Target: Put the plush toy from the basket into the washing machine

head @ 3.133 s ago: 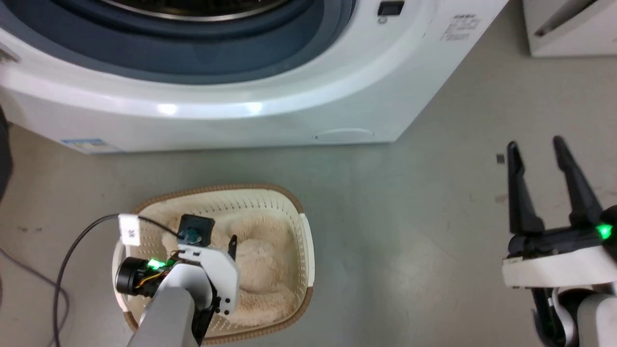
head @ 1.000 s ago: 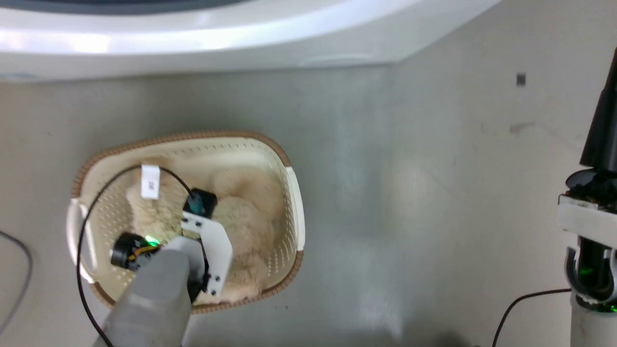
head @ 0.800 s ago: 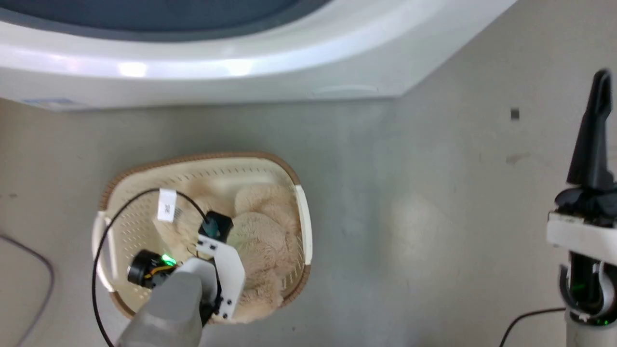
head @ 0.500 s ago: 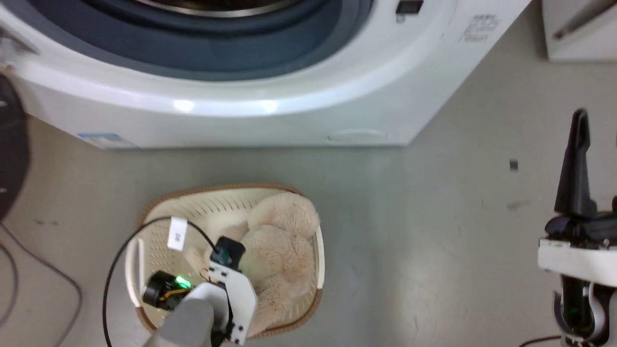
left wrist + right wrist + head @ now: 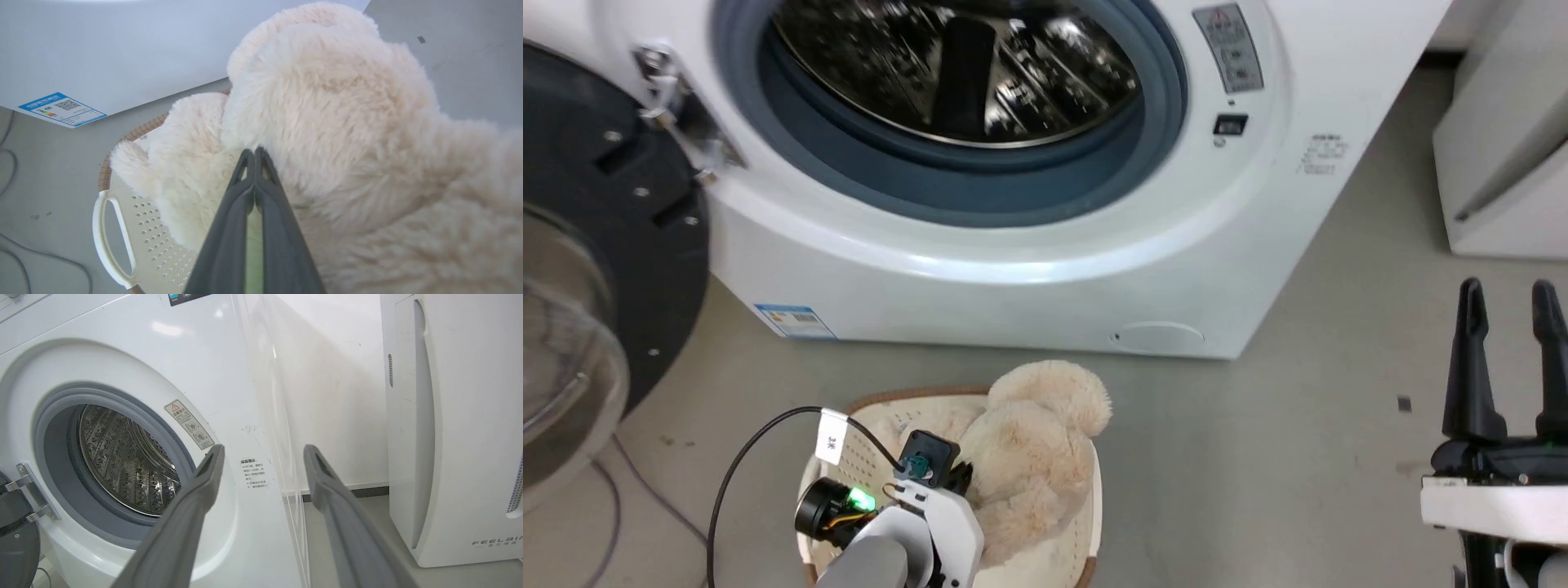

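L pincer (image 5: 254,155) is clamped tight on a pinch of the plush toy (image 5: 1029,457), tips meeting in the long pile btw two rounded lobes. Toy sits w/ its top lobe above the rim of the basket (image 5: 155,245) and its lower part inside, on the floor just in front of the washing machine (image 5: 1029,269). R pincer (image 5: 1507,287) is spread open, holding nothing, well off to the side. Door (image 5: 596,269) is swung wide, drum (image 5: 947,73) exposed. Step in hand, I'd say: lift & carry to the opening. Grip looks like fur only, prob. shallow, so go slow, no jerks. Raise till the whole toy clears the rim so the basket doesn't tag along. Then go over the grey seal (image 5: 1013,175) and well into the drum before letting go. Toy is bulky & soft, may drag on the seal lip.
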`<state>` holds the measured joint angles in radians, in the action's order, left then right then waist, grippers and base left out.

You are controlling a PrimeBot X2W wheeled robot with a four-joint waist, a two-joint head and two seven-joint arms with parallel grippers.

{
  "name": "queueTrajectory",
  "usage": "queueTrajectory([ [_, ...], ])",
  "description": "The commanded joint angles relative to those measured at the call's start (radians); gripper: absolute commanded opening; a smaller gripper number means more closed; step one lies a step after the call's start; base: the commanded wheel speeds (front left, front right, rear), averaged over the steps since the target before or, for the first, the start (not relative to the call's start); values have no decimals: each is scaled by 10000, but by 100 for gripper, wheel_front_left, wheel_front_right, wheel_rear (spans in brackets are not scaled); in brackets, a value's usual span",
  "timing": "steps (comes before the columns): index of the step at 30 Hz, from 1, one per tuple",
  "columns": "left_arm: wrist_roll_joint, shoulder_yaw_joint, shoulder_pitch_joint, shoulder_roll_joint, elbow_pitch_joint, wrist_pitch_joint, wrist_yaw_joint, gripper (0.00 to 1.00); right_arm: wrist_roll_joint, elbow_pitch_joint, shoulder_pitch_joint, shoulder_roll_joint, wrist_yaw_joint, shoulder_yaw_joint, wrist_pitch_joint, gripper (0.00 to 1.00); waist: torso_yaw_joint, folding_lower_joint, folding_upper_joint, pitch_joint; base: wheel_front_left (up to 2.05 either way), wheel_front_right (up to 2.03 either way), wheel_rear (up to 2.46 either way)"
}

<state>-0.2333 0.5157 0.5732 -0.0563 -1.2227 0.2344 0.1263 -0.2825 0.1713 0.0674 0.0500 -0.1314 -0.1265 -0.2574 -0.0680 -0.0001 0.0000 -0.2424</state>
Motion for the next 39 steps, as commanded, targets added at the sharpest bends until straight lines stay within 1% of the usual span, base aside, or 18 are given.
queueTrajectory([
  [1, -62, 20, -59, -25, 186, 143, 43, 0, -23, -53, -198, 2, 7, -19, -44, 100, -217, 1, 0, 373, 0, 0, 0],
  [7, -183, -126, -178, -200, 990, 261, -108, 0, -117, -153, -530, 2, 7, -9, -44, 100, -372, 1, 0, 879, 0, 0, 0],
  [16, -225, -586, -645, -588, 3439, 271, -564, 0, -252, -251, -842, 2, 7, 3, -44, 100, -465, 1, 0, 1351, 0, 0, 0],
  [20, -222, -834, -836, -729, 4470, 272, -739, 0, -295, -248, -898, 2, 7, 17, -44, 100, -448, 1, 0, 1401, 0, 0, 0],
  [25, -257, -1205, -815, -782, 5440, 272, -921, 0, -330, -218, -820, 2, 7, 18, -44, 100, -366, 1, 0, 1275, 0, 0, 0],
  [31, -243, -1686, -450, -796, 6081, 273, -1070, 0, -344, -178, -542, 2, 7, 65, -44, 100, -97, 1, 0, 868, 0, 0, 0],
  [35, -238, -1949, -122, -804, 6161, 273, -1113, 0, -340, -142, -378, 2, 7, 87, -44, 100, 90, 1, 0, 607, 0, 0, 0],
  [39, -177, -2292, 401, -903, 6066, 273, -1178, 0, -352, -84, -131, 2, 7, 186, -44, 100, 451, 1, 0, 147, 0, 0, 0],
])
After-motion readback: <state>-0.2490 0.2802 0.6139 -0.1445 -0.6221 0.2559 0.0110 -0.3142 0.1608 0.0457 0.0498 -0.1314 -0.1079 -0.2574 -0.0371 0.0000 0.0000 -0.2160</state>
